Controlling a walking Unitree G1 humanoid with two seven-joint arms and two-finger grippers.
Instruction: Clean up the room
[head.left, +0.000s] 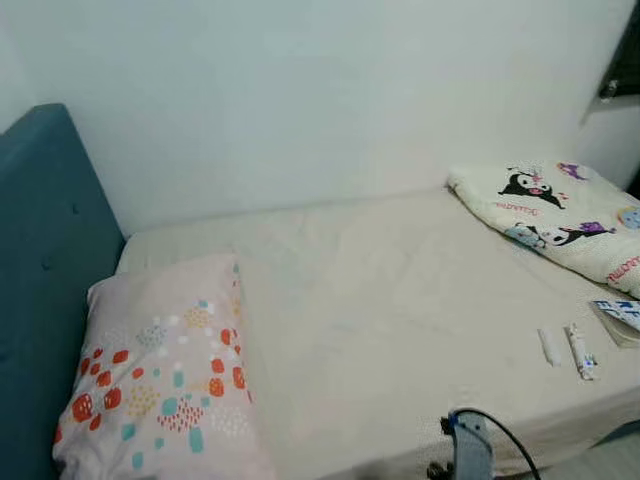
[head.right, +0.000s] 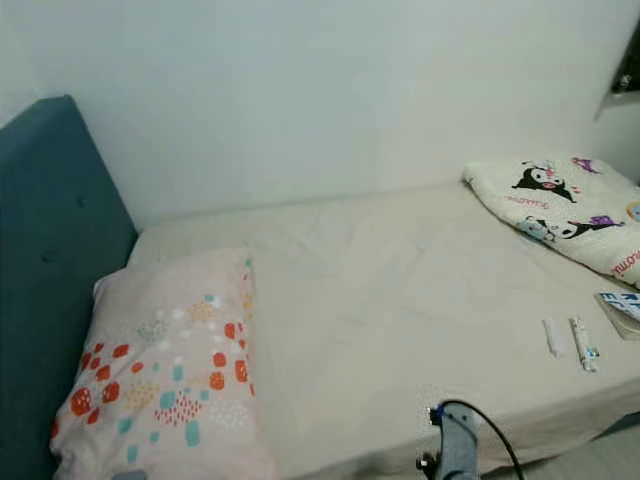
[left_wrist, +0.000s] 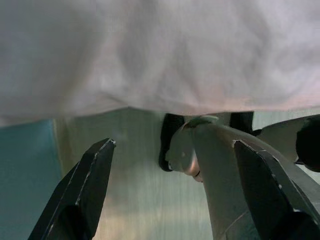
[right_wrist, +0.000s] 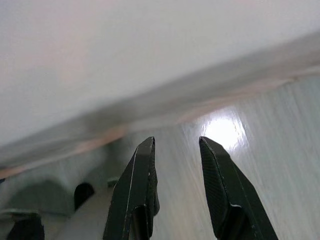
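Note:
A bed with a cream sheet (head.left: 380, 290) lies before me. At its head rests a pink pillow (head.left: 165, 380) with red and teal spots. A folded white blanket (head.left: 560, 215) with cartoon prints sits at the far right. Two small white tubes (head.left: 549, 346) (head.left: 581, 352) and a blue-and-white packet (head.left: 620, 315) lie near the bed's front right edge. My left gripper (left_wrist: 173, 143) hangs low beside the bed's overhanging sheet, fingers wide apart with nothing in them. My right gripper (right_wrist: 176, 140) hangs by the bed's side above the floor, fingers apart with nothing between them. Part of my right arm (head.left: 470, 445) shows at the bed's front edge.
A teal padded headboard (head.left: 40, 280) rises at the left. A white wall (head.left: 330, 90) runs behind the bed. Pale wooden floor (right_wrist: 280, 150) lies beside the bed, with a bright glare spot. A dark object (head.left: 625, 60) hangs at the upper right.

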